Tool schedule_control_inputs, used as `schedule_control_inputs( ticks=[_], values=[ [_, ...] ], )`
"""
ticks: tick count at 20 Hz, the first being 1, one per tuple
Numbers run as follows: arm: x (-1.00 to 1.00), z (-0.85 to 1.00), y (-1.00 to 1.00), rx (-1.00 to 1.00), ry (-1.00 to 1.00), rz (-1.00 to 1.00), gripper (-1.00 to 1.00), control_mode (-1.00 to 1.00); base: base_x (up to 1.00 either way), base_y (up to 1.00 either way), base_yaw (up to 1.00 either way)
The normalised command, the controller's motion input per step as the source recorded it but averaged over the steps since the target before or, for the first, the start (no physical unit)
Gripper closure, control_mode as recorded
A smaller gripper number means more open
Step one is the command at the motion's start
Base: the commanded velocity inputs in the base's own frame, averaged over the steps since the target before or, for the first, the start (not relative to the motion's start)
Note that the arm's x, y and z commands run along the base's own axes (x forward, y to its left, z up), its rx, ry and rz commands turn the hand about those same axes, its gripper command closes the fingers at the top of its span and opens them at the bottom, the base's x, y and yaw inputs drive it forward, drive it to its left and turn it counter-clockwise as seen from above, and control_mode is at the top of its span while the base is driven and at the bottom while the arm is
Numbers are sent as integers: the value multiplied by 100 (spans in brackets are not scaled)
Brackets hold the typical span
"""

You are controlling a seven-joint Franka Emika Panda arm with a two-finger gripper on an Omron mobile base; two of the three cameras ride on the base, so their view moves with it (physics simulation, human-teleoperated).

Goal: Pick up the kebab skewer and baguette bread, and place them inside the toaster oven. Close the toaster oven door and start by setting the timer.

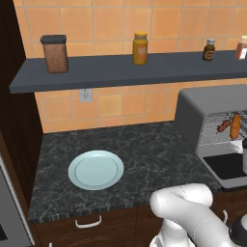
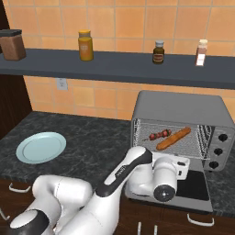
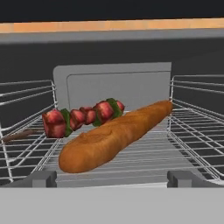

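resting on the wire rack [image 3: 131, 153] inside the toaster oven [image 2: 183, 110], the baguette bread [image 3: 113, 135] lies diagonally, with the kebab skewer [image 3: 81, 117] just behind it and touching it. toaster oven door [image 2: 195, 186] is folded down flat. pale blue plate [image 1: 95, 169] on the counter [image 1: 144, 144] holds nothing. gripper jaws stand wide, gripping nothing.
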Motion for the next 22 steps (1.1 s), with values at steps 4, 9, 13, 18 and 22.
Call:
schedule_control_inputs(
  ticks=[4, 9, 13, 18, 22],
  values=[
    [53, -10, 0, 0, 0, 0, -100, -100, 0, 0, 0],
    [54, -8, 0, 0, 0, 0, -100, -100, 0, 0, 0],
    [46, -5, 0, 0, 0, 0, -100, -100, 0, 0, 0],
    [37, 0, 0, 0, 0, 0, -100, -100, 0, 0, 0],
    [14, 0, -1, 0, 0, 0, -100, -100, 0, 0, 0]
  ],
)
